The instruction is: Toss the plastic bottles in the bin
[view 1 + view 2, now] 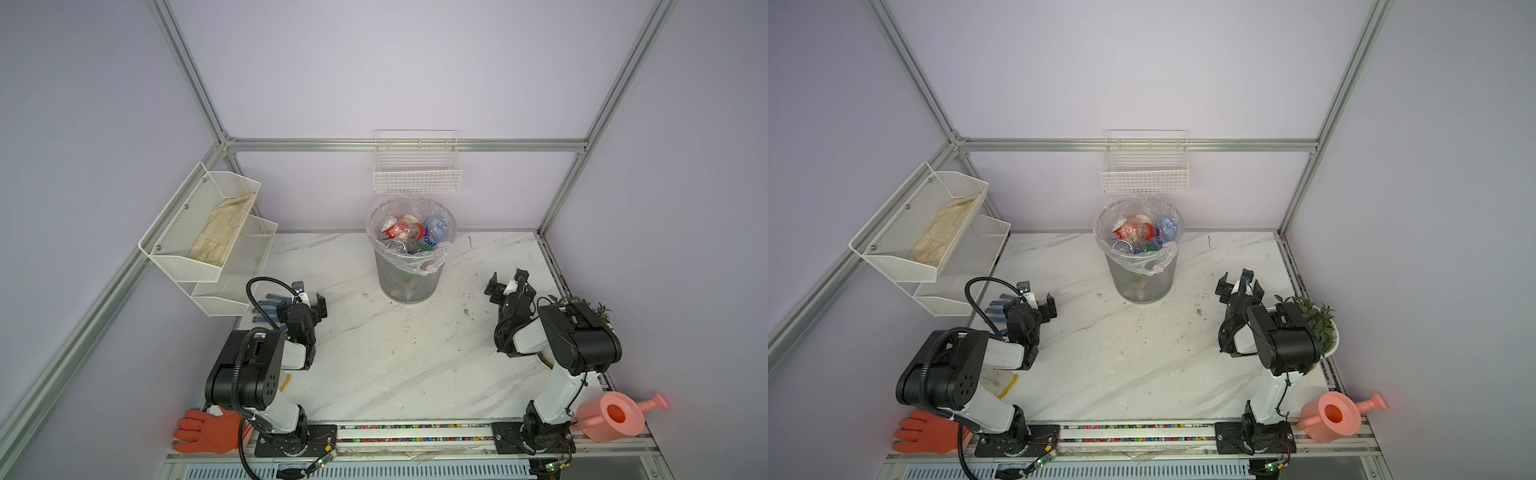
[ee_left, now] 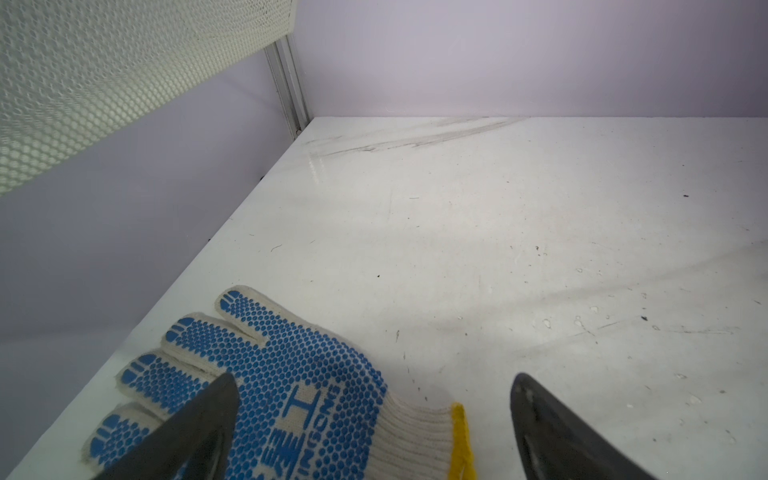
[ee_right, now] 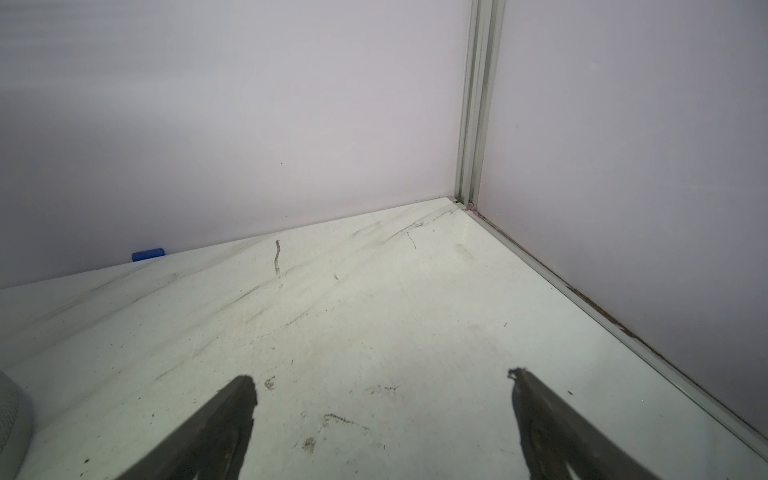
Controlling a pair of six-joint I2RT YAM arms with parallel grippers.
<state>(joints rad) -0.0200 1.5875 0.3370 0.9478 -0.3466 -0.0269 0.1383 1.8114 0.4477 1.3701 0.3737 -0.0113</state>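
While the left pincer point(image 1: 309, 293) and the right pincer point(image 1: 507, 279) hang with jaws wide apart and nothing between them, the plastic bottles point(image 1: 415, 232) lie heaped inside the bin point(image 1: 407, 282), which stands at the back of the marble-patterned surface point(image 1: 395, 353), between the two arms. Both top views show no bottle left on the surface, so the job looks as good as finished. Trouble, if any, would likely come from a careless sweep: the pile reaches near the rim, and an arm knocking the light mesh wall could tip the bin or spill the top bottles back out. The left pincer also hovers just over a blue-dotted glove point(image 2: 291, 374), which a needless closing could snatch up. A small blue object point(image 3: 147, 253) at the foot of the back wall cannot be identified. The bottles are clear and crumpled, their red, blue and green labels jumbled; the bin is grey mesh, lined with a clear bag point(image 1: 432, 262) folded loosely over its rim.
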